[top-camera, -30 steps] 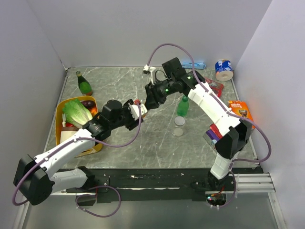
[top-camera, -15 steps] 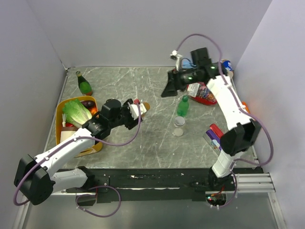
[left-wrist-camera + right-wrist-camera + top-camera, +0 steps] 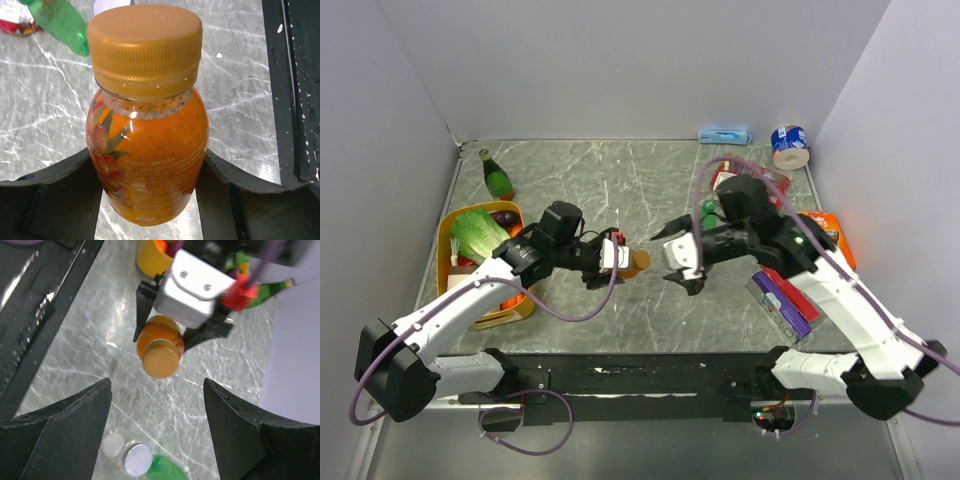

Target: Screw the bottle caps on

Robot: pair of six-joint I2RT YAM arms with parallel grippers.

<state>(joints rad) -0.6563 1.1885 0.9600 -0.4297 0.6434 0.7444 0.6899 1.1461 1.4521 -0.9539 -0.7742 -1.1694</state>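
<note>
Orange bottle (image 3: 147,150): you see fine print on its label, too small to read.
Blue-and-white can (image 3: 789,146), far right of that bottle: lettering illegible.

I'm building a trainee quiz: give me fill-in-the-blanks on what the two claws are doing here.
1. The left claw grips the ___ bottle.
2. Its cap sits ___ the bottle.
3. The right claw is ___ and holds nothing.
Missing words: orange; on; open.
</note>
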